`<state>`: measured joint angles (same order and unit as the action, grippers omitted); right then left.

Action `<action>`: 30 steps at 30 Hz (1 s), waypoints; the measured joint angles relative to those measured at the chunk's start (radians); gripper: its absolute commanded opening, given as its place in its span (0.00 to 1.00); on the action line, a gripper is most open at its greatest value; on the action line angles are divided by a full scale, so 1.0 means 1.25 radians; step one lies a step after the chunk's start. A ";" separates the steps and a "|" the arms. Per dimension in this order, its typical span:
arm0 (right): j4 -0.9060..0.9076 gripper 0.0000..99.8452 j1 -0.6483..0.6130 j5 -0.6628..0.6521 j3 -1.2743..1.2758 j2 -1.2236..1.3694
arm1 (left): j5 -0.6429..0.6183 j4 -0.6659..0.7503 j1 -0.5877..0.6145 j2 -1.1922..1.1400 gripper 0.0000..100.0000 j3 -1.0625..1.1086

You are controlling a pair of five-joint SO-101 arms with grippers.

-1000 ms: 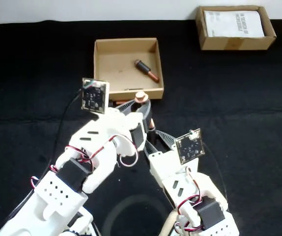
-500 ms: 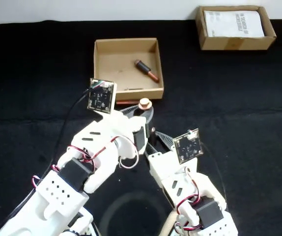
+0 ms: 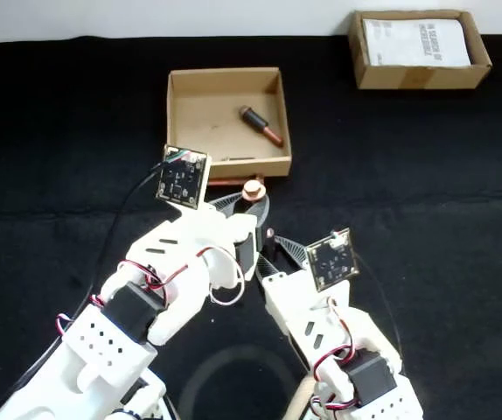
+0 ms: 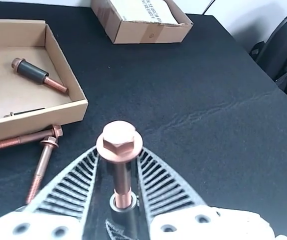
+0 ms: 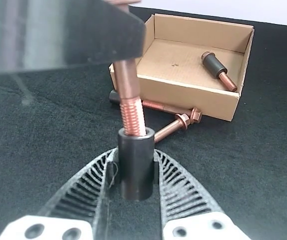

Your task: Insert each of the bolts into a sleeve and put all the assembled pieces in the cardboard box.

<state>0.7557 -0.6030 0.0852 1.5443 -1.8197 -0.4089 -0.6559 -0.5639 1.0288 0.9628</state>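
My left gripper (image 4: pixel 119 161) is shut on a copper bolt (image 4: pixel 119 142), held upright with its hex head up. Its threaded end (image 5: pixel 132 119) sits in the mouth of a black sleeve (image 5: pixel 135 165), which my right gripper (image 5: pixel 135 167) is shut on just below. In the high view the bolt head (image 3: pixel 252 190) shows in front of the cardboard box (image 3: pixel 174 122), at the tips of the left gripper's fingers. One assembled bolt and sleeve (image 3: pixel 261 126) lies inside the box.
Two loose bolts (image 4: pixel 39 166) (image 4: pixel 26 140) lie on the black cloth against the box's front wall (image 5: pixel 183 95). A second cardboard box (image 3: pixel 417 77) with a printed sheet in it stands at the far right.
The left arm has come down and slightly right, lowering the bolt so its tip enters the sleeve. The right arm has barely shifted.
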 measured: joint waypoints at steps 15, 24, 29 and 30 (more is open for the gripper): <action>0.001 0.01 0.002 -0.090 -0.042 0.001 | 0.005 0.042 -0.009 -0.006 0.01 0.076; 0.001 0.01 0.004 -0.092 -0.045 0.001 | 0.005 0.091 -0.009 -0.002 0.09 0.108; 0.001 0.01 0.000 -0.092 -0.047 0.001 | 0.021 -0.005 -0.001 -0.004 0.31 0.056; 0.001 0.01 0.000 -0.092 -0.049 0.001 | 0.012 -0.050 -0.001 -0.004 0.32 0.033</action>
<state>0.7572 -0.6030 -0.0299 1.4830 -1.8182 -0.3936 -0.7188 -0.5654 1.0242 1.0042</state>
